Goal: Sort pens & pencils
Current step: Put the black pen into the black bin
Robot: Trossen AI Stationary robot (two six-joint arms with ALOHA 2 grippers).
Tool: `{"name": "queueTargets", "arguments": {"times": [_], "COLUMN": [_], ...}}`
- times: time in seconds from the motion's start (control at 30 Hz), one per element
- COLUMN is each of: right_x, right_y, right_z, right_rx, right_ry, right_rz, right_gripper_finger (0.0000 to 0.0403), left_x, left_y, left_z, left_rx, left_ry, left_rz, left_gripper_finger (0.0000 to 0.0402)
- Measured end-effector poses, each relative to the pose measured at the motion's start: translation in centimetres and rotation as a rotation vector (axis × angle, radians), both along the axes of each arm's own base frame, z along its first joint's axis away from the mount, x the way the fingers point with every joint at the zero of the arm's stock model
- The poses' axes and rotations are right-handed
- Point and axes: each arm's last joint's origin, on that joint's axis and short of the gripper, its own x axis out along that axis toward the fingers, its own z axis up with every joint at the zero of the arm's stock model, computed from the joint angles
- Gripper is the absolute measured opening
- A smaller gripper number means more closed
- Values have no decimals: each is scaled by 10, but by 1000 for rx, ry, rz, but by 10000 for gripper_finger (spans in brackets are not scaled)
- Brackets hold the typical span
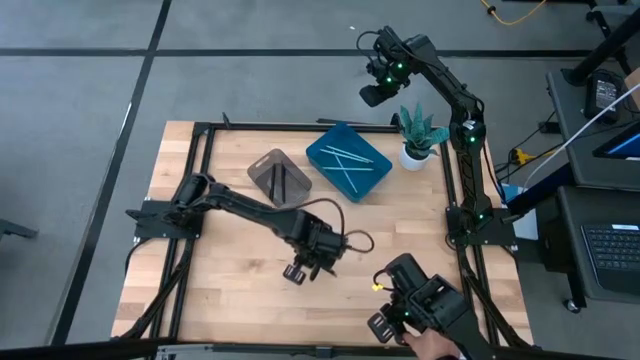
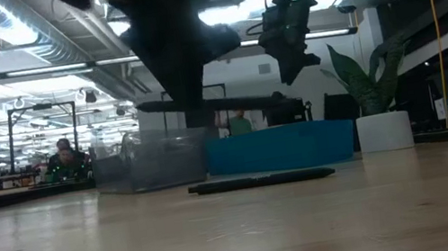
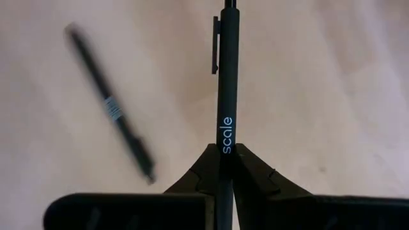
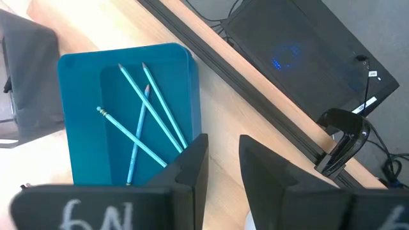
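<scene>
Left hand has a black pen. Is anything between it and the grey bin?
Nothing visible does. The left hand holds the black pen over bare table, and the grey bin lies beyond open wood. Another black pen lies on the table, off that path.

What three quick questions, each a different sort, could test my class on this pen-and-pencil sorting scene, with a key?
1. True or false: the left gripper is shut on a black pen.
2. Which container holds the light blue pencils? A) the blue tray B) the grey tray
3. Fill in: the right gripper hangs with nothing between its ____ jaws.

Key: 1 true; 2 A; 3 open.
</scene>
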Motion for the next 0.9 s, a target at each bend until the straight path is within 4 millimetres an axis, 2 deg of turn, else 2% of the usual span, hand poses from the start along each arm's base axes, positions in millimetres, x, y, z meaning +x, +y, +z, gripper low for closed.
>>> {"name": "queueTargets", "arguments": {"times": [0.27, 0.6, 0.9], "right_x": [-2, -8, -11], "right_y": [-1, -5, -5], "right_z": [0, 0, -1], "right_rx": [1, -3, 8], "right_ry": [3, 6, 15], "right_rz": [1, 1, -3], "right_gripper_finger": [90, 90, 90], "left_x": [6, 6, -3], "left_y": [43, 74, 111], "left_z": [0, 6, 33], "left_rx": [-3, -3, 17], "left_ry": [36, 46, -37], "left_rz": [217, 437, 734], "left_gripper_finger": [16, 16, 16]}}
